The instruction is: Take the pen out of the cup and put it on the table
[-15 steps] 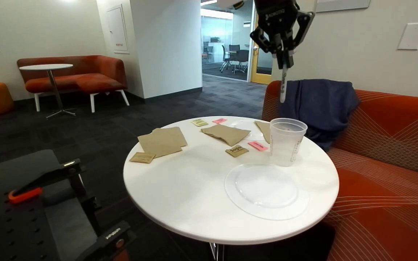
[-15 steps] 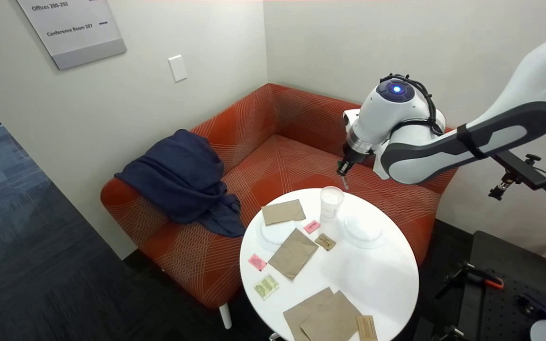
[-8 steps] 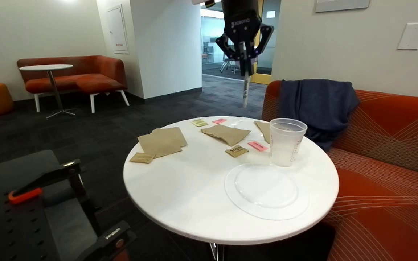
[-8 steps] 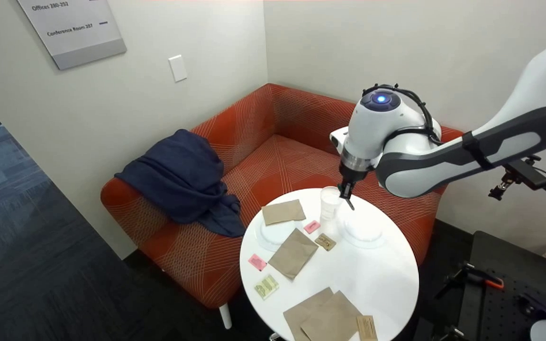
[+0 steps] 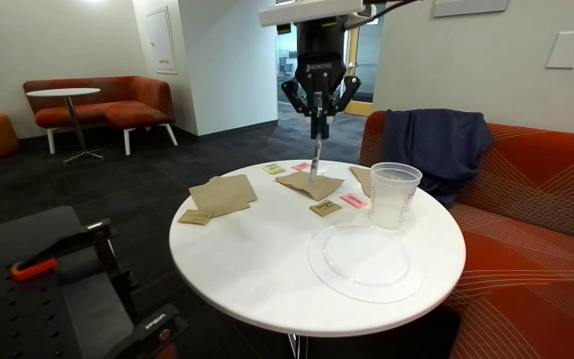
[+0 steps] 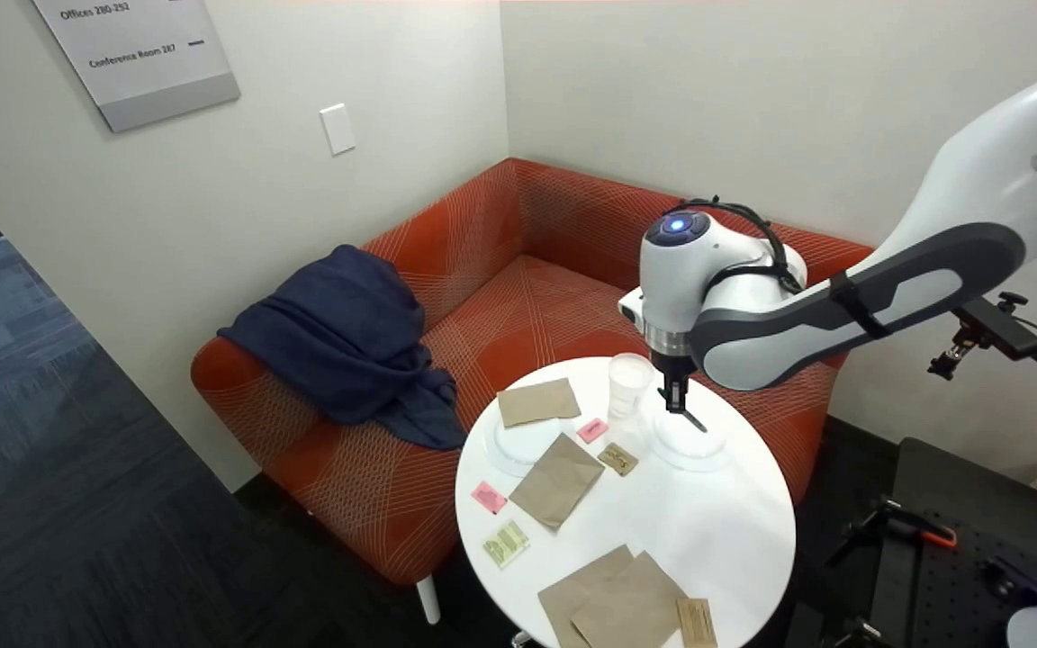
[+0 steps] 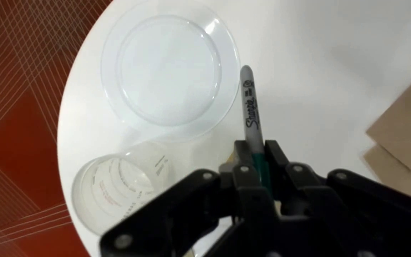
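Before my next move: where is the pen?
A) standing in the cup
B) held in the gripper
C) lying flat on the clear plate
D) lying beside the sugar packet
B: the wrist view shows the gripper closed on the pen, with the cup standing apart from it.

Arm (image 6: 942,198), one: white and dark grey; in an exterior view slants down from beyond the right edge of the table (image 6: 734,540). Wrist (image 6: 685,279): white, upright; blue light (image 6: 678,226) lit on top, silver collar (image 6: 667,343) beneath. Gripper (image 5: 320,129), one: black, marked ROBOTIQ; points down above the table, inward of its edges. Linkages (image 5: 348,92), a pair: bowed outward to either side. Jaws: close together at the tips, the pen (image 7: 251,103) clasped between them, as the wrist view shows.
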Controlling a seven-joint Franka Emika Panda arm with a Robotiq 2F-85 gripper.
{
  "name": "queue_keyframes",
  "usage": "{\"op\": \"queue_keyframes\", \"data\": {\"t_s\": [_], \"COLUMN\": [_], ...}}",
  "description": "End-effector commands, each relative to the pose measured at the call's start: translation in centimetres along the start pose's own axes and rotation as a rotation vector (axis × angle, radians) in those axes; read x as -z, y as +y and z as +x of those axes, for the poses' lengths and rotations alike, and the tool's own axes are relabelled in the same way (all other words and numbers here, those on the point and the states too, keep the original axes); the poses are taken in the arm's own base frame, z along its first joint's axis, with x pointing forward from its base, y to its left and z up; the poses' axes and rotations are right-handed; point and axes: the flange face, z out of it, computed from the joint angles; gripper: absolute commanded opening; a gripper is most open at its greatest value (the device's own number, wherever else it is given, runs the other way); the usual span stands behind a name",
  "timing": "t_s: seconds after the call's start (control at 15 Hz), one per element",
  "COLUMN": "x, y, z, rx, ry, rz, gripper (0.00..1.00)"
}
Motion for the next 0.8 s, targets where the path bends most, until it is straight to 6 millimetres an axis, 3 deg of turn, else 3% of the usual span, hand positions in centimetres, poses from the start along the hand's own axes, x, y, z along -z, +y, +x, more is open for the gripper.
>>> {"op": "queue_keyframes", "data": {"t_s": [0.0, 0.73], "x": [-2.4, -11.1], "y": [0.5, -1.3], "z": [1.7, 6.9], "rx": [0.054, 0.124], "ry": [-0.103, -0.236], "rz": [0.063, 0.051], "gripper": [0.04, 0.04]}}
